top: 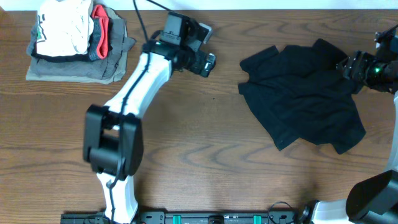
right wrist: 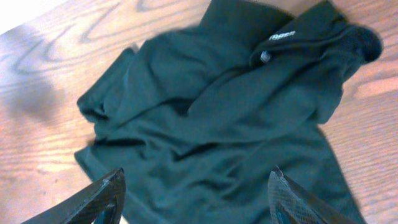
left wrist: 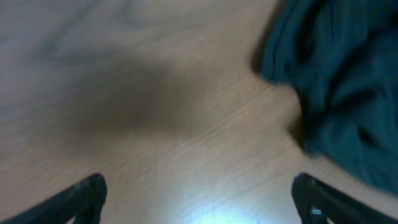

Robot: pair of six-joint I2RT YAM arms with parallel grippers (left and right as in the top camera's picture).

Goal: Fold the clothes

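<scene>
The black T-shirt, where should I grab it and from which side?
Probably the flap sticking out at the T-shirt's left edge, nearest the open left gripper, coming in from the left. It lies flat on the table, clear of the bunched middle, so a pinch should catch it cleanly.

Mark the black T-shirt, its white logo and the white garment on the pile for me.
black T-shirt (top: 305, 93): overhead view, middle of the crumpled body.
white logo (right wrist: 283, 35): right wrist view, on the lettering itself.
white garment (top: 65, 28): overhead view, its bright upper fold.
</scene>
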